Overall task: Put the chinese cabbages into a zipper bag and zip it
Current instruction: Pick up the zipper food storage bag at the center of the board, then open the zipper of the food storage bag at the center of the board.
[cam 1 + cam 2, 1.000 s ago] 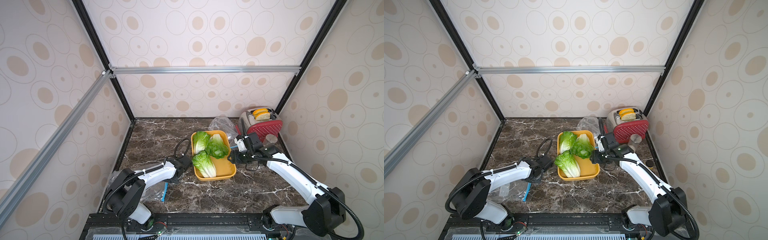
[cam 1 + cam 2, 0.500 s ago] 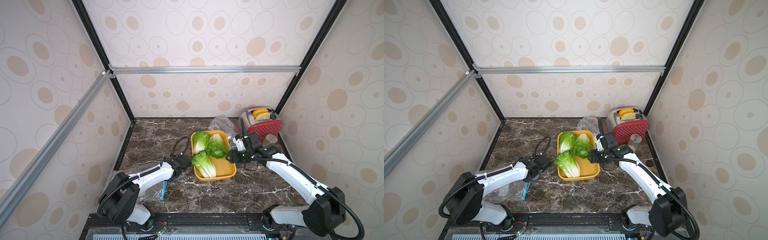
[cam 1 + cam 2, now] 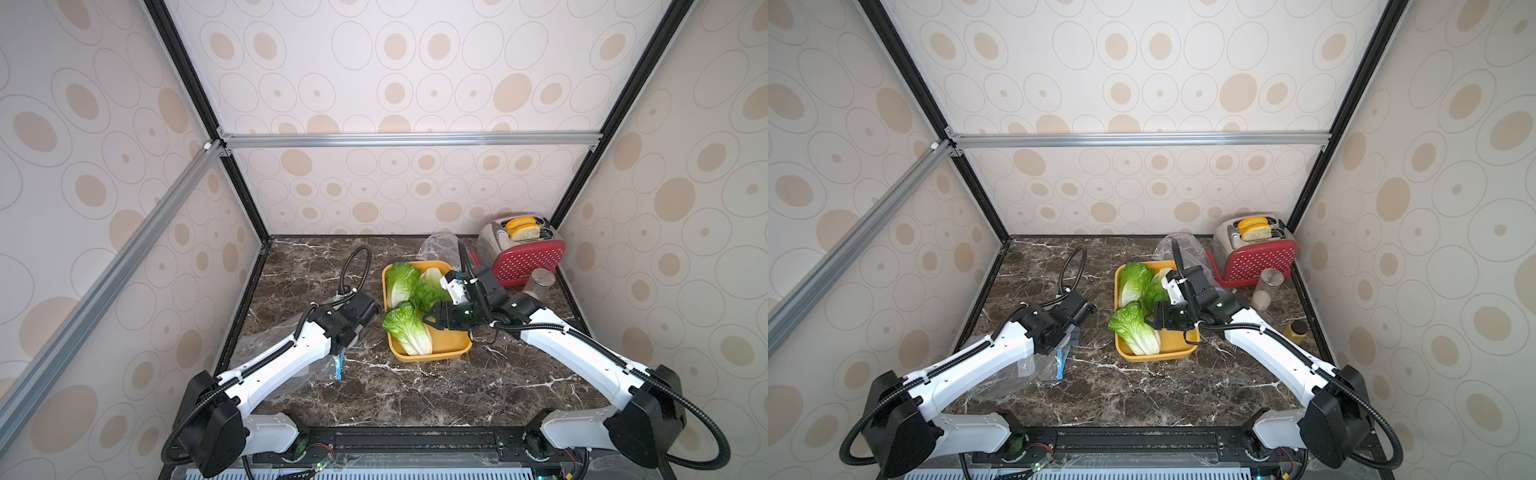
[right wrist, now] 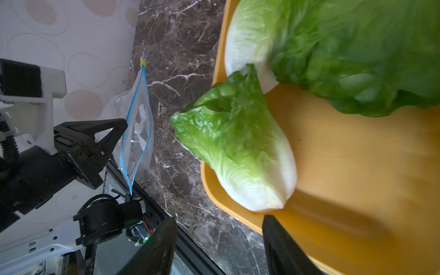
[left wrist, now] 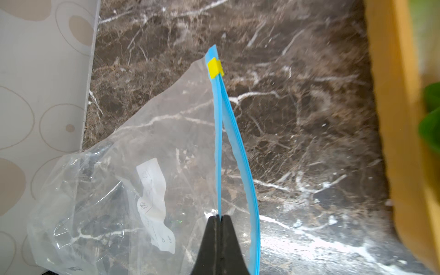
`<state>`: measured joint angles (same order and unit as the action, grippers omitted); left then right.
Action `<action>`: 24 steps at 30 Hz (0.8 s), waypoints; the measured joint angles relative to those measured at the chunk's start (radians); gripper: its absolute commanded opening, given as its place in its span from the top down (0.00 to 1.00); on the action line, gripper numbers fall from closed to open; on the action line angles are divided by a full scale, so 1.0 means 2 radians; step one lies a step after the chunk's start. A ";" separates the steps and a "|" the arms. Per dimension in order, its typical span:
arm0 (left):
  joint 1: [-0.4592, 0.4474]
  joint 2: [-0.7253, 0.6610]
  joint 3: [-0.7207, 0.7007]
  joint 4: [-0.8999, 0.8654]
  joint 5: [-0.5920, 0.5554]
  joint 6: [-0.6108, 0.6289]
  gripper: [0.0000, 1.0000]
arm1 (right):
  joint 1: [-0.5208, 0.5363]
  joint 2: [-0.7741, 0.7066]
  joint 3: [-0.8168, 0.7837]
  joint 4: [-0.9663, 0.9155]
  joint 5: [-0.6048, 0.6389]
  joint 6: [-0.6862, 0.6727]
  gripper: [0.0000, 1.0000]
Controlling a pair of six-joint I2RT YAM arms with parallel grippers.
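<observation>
The left gripper (image 5: 217, 217) has its fingers pressed together on one lip of the blue zip strip (image 5: 220, 142), pinching it. The other lip bows away, so the mouth of the zipper bag (image 5: 154, 142) stands open as a narrow slit facing the tray (image 5: 400, 119). The yellow slider (image 5: 215, 67) sits at the strip's far end. The bag's body lies crumpled on the marble beside the tray, on the left arm's side and apart from it.

The right gripper (image 4: 217, 238) has its fingers spread and empty. They straddle the tray's rim, one over the tray floor and one outside it. All three chinese cabbages (image 3: 424, 295) lie in the tray. The nearest head (image 4: 238, 152) is just ahead of the open fingers, its leaf tips hanging over the rim toward the bag.

The risks, as I judge them:
- The outer finger may catch the rim on the way in and shove the tray.
- A grip on soft leaves rather than the firm white base may slip or tear.
- The slit looks narrower than a head — a cabbage pushed at it could fold the loose lip, drag the strip out of the single pinch, or push the limp bag away.
</observation>
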<state>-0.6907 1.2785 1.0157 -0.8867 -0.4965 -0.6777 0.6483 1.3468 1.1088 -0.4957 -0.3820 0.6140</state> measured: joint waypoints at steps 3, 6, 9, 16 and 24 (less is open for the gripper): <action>0.000 -0.012 0.014 -0.004 0.002 0.001 1.00 | 0.039 0.023 0.029 0.021 -0.006 0.020 0.33; 0.002 -0.028 0.020 -0.007 0.011 0.004 1.00 | 0.066 0.053 0.063 0.053 -0.017 0.042 0.34; 0.008 -0.042 0.025 -0.007 0.022 0.007 1.00 | 0.077 0.097 0.104 0.072 -0.020 0.054 0.34; 0.017 -0.053 0.028 -0.005 0.040 0.010 1.00 | 0.092 0.227 0.199 0.097 -0.028 0.074 0.40; 0.027 -0.062 0.028 -0.002 0.048 0.010 1.00 | 0.108 0.331 0.261 0.111 -0.044 0.091 0.47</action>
<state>-0.6357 1.1549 1.0718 -0.8906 -0.4007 -0.6586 0.8639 2.0079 1.6302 -0.2733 -0.4706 0.7959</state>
